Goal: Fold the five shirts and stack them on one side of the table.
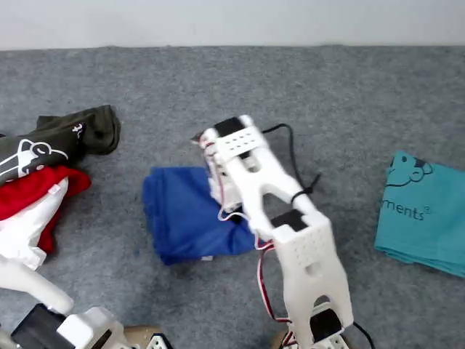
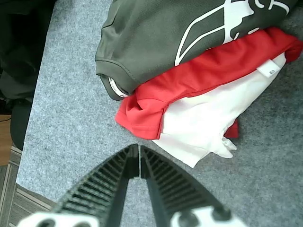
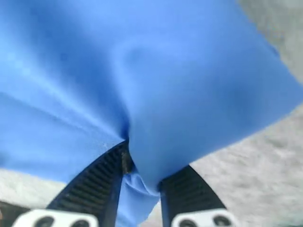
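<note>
Plainly, five shirts lay on the grey table [image 1: 327,109], one of each colour. The blue shirt [image 1: 185,214] sat near the middle in the high view as a rumpled, roughly square bundle with no clear long axis, and its right-hand edge was hidden under the white right arm [image 1: 290,240]. The right tool [image 3: 139,175] was closed on a fold of this shirt: blue cloth filled the narrow gap between its black ribbed fingers [image 3: 94,184], and the cloth drew into a crease just beyond them. At the left edge of the high view, three shirts overlapped in one pile, each cut off by that edge. The dark green shirt [image 1: 58,138] lay farthest back, its long axis slanting from the edge up toward the table's middle, with a white print facing up. The red shirt [image 1: 33,189] came next, then the white shirt [image 1: 25,233] nearest the arms. The teal shirt [image 1: 425,211] lay flat and folded well apart at the right edge, print up, partly out of frame. The left tool [image 2: 140,151] hung over bare table just beside the pile, its fingers pressed together and holding nothing.
</note>
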Action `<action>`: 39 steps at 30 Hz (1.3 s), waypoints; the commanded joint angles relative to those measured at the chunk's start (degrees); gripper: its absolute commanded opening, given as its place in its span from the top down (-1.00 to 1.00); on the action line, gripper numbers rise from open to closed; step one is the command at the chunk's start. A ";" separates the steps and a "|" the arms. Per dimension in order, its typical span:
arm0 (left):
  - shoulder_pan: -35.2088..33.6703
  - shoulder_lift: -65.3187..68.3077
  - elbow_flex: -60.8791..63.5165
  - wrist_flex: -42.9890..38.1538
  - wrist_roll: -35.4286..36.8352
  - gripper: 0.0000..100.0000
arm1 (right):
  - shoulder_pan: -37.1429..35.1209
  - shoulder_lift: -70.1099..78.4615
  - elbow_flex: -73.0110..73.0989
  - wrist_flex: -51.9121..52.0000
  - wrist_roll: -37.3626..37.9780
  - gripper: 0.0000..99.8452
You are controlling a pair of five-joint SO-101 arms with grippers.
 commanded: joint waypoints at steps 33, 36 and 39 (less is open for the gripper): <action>-0.09 -2.37 -0.22 0.53 0.26 0.97 | 19.65 -8.66 -6.07 -23.43 46.15 0.64; 0.00 -2.29 -0.22 0.35 0.26 0.97 | 18.77 -9.80 -8.44 -19.38 33.49 0.51; 0.00 -2.20 -0.22 0.26 0.26 0.97 | 17.27 -10.95 -10.90 -14.37 23.74 0.50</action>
